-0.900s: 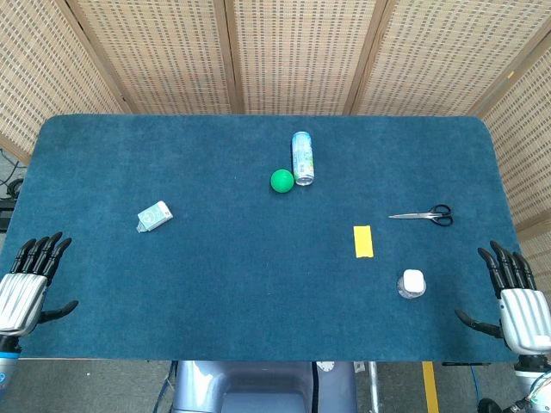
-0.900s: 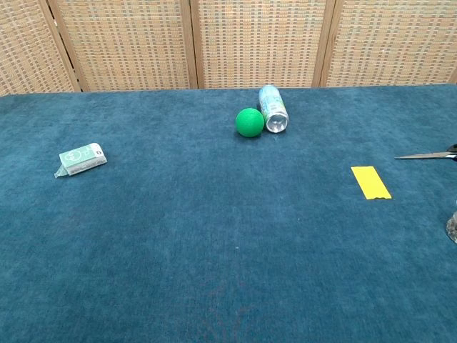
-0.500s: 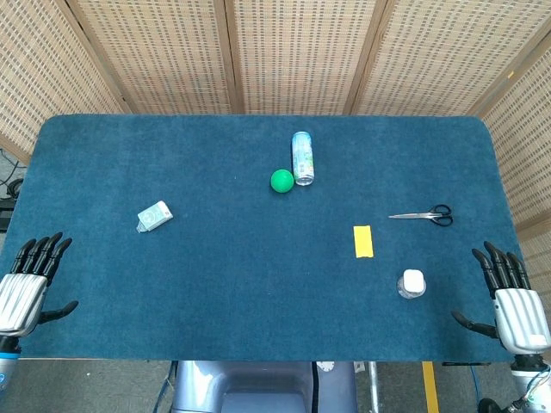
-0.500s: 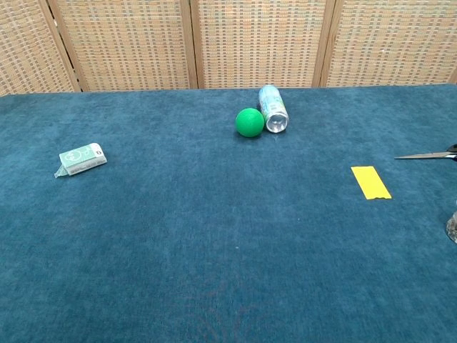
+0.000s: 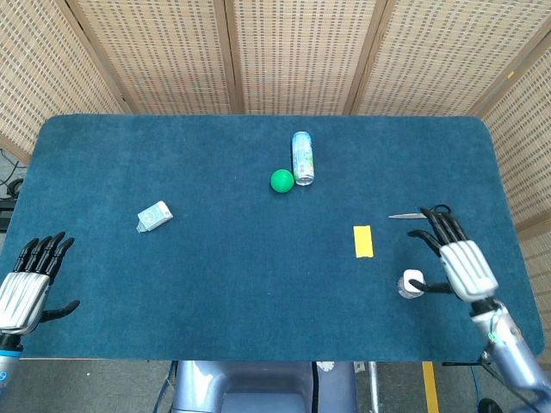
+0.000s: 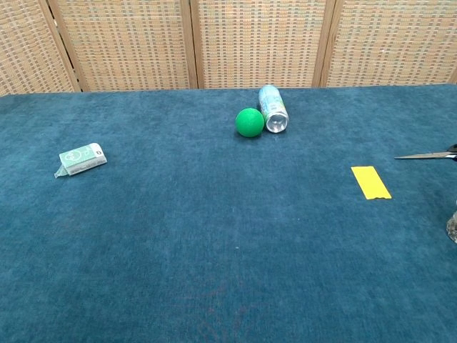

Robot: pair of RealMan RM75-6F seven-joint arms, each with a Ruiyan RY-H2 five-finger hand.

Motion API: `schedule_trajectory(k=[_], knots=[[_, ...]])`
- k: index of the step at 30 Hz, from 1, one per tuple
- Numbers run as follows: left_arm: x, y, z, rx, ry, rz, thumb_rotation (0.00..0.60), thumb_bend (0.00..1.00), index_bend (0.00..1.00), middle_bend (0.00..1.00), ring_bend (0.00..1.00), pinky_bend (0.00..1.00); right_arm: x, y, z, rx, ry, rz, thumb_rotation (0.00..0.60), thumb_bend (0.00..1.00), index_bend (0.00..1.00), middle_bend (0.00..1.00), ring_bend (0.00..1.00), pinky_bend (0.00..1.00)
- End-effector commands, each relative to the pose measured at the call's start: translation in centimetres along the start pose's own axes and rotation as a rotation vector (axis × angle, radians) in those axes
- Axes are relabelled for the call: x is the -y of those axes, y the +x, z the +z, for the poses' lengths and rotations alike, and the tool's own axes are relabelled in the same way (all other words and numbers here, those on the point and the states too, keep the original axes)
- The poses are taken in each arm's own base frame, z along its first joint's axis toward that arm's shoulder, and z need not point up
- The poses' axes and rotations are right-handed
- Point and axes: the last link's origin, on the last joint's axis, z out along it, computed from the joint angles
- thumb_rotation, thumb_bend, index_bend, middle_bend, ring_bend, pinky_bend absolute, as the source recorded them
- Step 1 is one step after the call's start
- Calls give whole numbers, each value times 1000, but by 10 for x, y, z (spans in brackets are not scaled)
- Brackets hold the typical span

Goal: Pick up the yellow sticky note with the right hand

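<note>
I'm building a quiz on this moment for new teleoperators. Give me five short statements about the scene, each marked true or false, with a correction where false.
1. The yellow sticky note lies flat on the table, untouched. True.
2. The right hand holds the sticky note. False: it hovers to the right of the note with its fingers spread, holding nothing.
3. The green ball sits right beside the bottle, which lies on its side. True.
4. The scissors lie at the left edge of the table. False: they lie on the right side, beyond the note.
5. The left hand rests on the small green box. False: it stays at the near left corner, well apart from the box.
</note>
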Motion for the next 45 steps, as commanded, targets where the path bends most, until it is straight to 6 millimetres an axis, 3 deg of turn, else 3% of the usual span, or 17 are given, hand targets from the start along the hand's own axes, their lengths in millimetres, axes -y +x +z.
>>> schedule_trajectory(k=[1,7,13,24,45], knots=[[0,0,1,4,1,2,600,24,0,0,0,0,1,-18,37,46,18,-35,600,53,299,9,0,0],[-1,-1,3,14,1,6,600,24,0,0,0,0,5,-44,65,129,25,-74,600,56,299,15,0,0],[-1,-2,6,27,5,15,600,22,0,0,0,0,12,-69,83,212,45,-136,600,130,305,28,0,0],[-2,-2,7,35,7,14,600,23,0,0,0,0,30,-90,111,254,62,-185,600,260,329,42,0,0],[-2,-2,7,38,8,13,600,22,0,0,0,0,31,-126,110,244,91,-304,600,260,350,80,0,0]])
